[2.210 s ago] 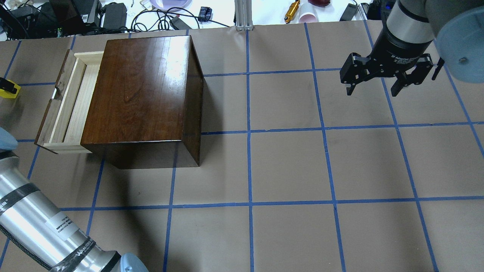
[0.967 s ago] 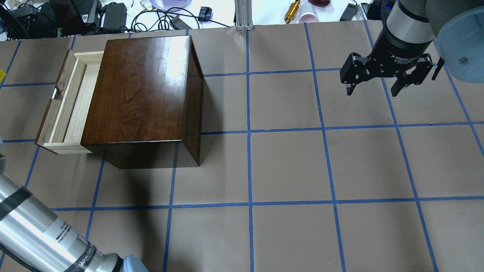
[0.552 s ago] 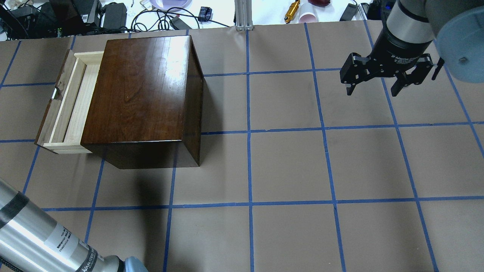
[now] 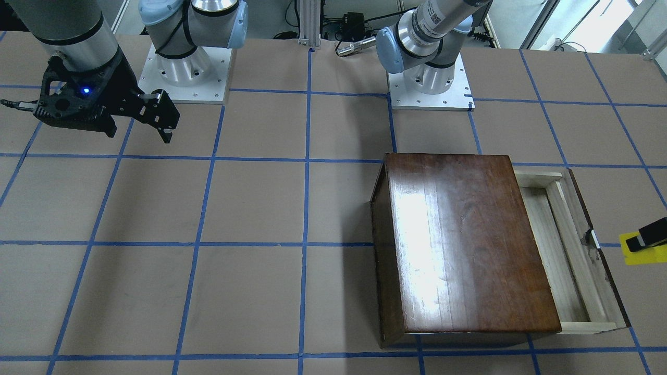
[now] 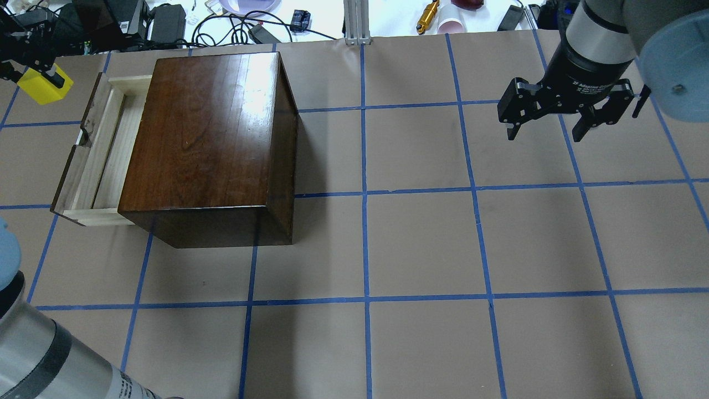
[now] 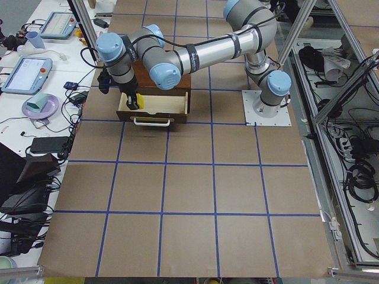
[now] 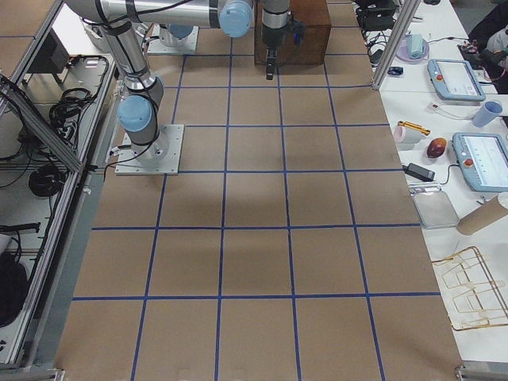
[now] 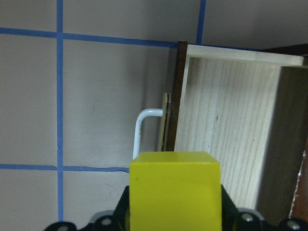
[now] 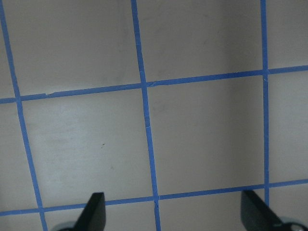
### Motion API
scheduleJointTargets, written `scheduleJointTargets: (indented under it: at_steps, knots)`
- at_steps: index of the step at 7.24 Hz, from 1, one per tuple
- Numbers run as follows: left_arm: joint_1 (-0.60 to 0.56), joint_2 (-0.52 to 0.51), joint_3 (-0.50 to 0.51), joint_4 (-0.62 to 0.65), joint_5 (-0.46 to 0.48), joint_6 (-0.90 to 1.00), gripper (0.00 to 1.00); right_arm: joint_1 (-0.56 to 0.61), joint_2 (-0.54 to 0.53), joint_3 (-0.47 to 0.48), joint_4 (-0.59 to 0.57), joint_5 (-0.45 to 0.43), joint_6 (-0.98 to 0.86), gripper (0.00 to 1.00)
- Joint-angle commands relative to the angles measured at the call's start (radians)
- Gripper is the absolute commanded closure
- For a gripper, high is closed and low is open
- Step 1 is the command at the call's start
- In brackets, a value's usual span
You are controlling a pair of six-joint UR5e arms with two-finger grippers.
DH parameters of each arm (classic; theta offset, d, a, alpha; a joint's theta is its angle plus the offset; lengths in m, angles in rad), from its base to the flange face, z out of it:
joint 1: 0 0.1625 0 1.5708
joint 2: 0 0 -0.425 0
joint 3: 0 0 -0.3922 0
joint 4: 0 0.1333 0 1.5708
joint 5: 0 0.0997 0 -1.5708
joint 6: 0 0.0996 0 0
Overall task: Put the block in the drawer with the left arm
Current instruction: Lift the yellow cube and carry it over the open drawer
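Leftward drawer (image 5: 111, 149) juts open; left pincer (image 5: 40, 78) clamps block (image 5: 46, 90).

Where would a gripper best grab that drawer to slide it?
Probably by the handle on the dark front panel of the drawer. It's a thin bar standing off the panel, so fingers can close across it. Come from the panel's outer side, facing away from the box; elsewhere there is only flat wood.

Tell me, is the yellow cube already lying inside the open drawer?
No, the left claw grips the yellow cube in the air, and the visible floor of the drawer is bare wood.
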Motion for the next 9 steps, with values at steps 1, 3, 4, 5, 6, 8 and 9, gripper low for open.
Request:
scheduleJointTargets:
  at_steps: [1, 3, 4, 5, 6, 8, 9]
  knots:
    - [-0.041, 0.036, -0.099, 0.031, 0.002, -0.015, 1.0, 0.0, 0.0, 0.001, 0.0, -0.001, 0.0, 0.0]
    - [-0.07, 0.036, -0.133, 0.031, -0.001, -0.001, 1.0, 0.0, 0.0, 0.001, 0.0, -0.001, 0.0, 0.0]
    - [-0.073, 0.028, -0.151, 0.031, -0.001, 0.04, 1.0, -0.002, 0.0, 0.0, 0.0, -0.001, 0.0, 0.0]
    - [-0.072, 0.022, -0.178, 0.038, 0.001, 0.083, 1.0, -0.002, 0.0, 0.0, 0.0, -0.001, 0.0, 0.0]
    - [-0.073, 0.016, -0.211, 0.089, 0.001, 0.106, 1.0, 0.0, 0.0, 0.0, 0.0, -0.001, 0.0, 0.0]
    - [-0.07, 0.017, -0.325, 0.262, -0.001, 0.105, 1.0, 0.0, 0.0, 0.0, 0.0, -0.001, 0.0, 0.0]
    - [-0.07, 0.02, -0.344, 0.275, -0.002, 0.104, 0.76, 0.0, 0.0, 0.001, 0.0, -0.001, 0.0, 0.0]
